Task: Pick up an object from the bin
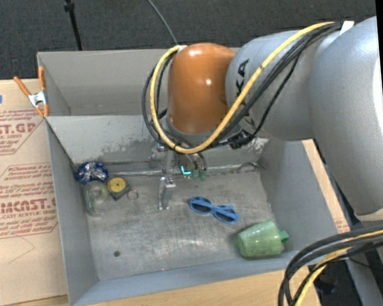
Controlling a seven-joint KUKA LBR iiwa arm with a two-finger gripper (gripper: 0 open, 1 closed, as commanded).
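My gripper point(180, 186) hangs below the orange wrist cover over the middle of the bin, close to the back wall. Its fingers stand open, one pale metal finger point(164, 195) reaching down to the left, and nothing is between them. A pair of blue toy sunglasses point(214, 209) lies flat on the floor just right of and below the gripper, apart from it. To the left, a small yellow round disc point(116, 185) rests on the floor, also clear of the fingers.
A green plastic lump point(260, 239) lies at the front right corner. A crumpled blue and white thing point(90, 171) and a clear cup point(94, 199) sit by the left wall. The arm and its cables cover the bin's back right.
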